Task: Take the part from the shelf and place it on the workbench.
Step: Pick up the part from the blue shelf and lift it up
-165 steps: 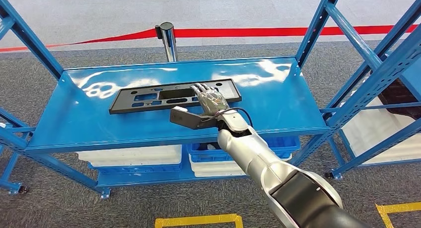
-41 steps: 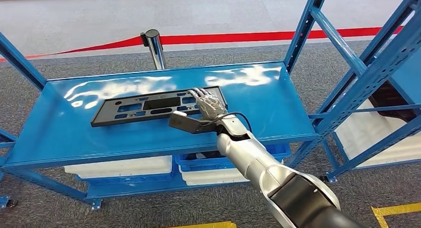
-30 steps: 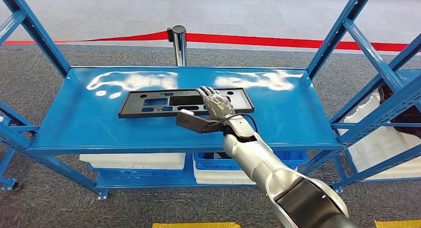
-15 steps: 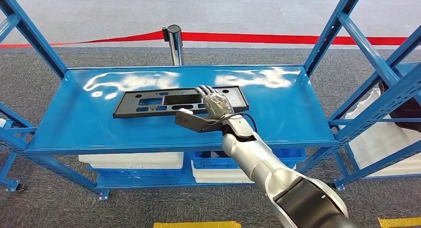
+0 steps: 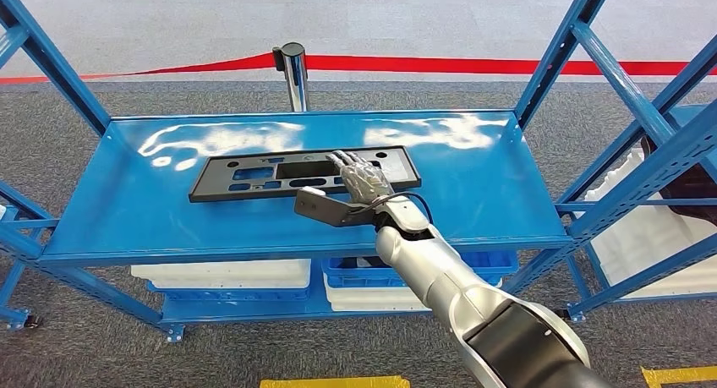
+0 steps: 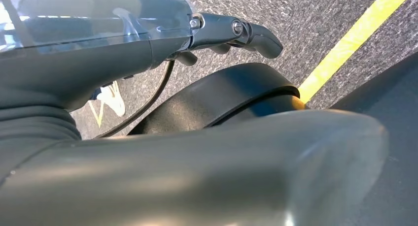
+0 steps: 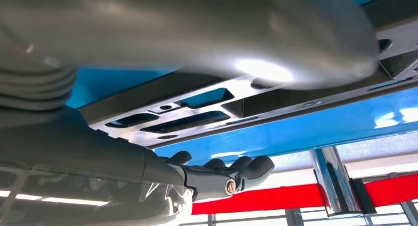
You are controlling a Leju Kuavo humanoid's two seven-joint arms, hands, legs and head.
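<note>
1. The right hand (image 5: 363,178) hovers above the part (image 5: 254,172), fingers (image 5: 348,162) spread, grasping nothing.
2. The part lies on the shelf (image 5: 473,194) as before, not lifted.
3. Left hand (image 6: 236,31): hanging over the floor, holding nothing.

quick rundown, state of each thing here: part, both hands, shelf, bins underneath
black part: flat on the top shelf, not lifted
right hand: fingers extended over the part's right end, not closed around it
left hand: hanging over the floor, holding nothing, fingers extended
shelf: bears just the part
bins: on the lower level, contents hidden
</note>
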